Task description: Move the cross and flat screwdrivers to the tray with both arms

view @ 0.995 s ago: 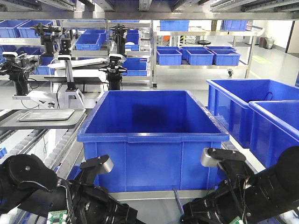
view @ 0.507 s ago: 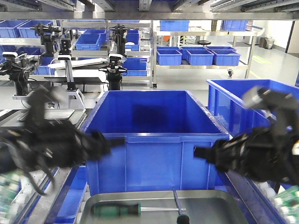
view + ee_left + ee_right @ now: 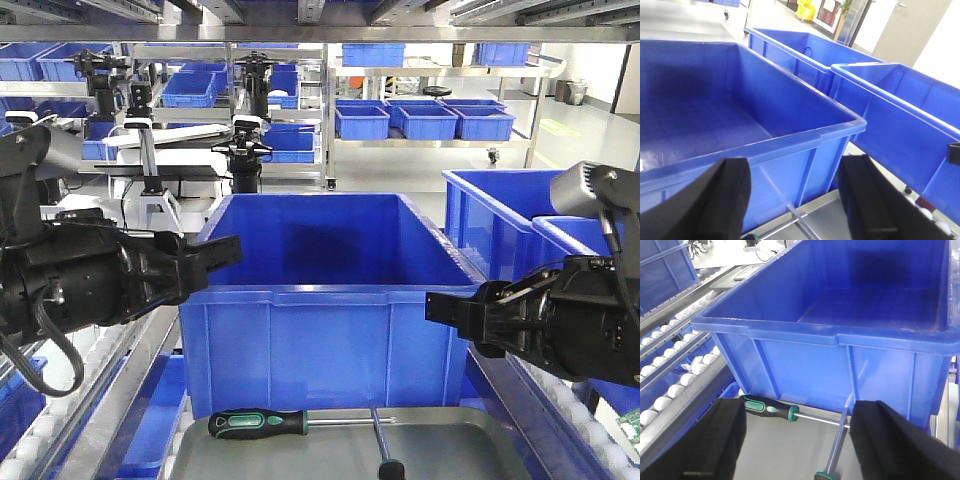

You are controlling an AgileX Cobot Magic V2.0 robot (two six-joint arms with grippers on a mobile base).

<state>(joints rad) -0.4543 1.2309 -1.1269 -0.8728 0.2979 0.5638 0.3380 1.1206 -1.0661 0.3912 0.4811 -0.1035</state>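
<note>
now | both end effectors (image 3: 225,250) (image 3: 440,305) released | green screwdriver (image 3: 258,423) crosswise in tray (image 3: 460,445), shaft rightward

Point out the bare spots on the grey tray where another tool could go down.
On the shallow grey metal tray, the right part is bare, right of the upright-lying screwdriver's steel shaft. The near-left floor below the green-and-black-handled screwdriver is also free. It is crowded along the back rim by the big blue plastic bin, where both shafts meet.

- You see the tray (image 3: 440,445) cut off by the front view's bottom edge.
- The second screwdriver (image 3: 383,445) loses its handle at that edge.
- In the left wrist view, only a shaft (image 3: 801,222) shows.
</note>
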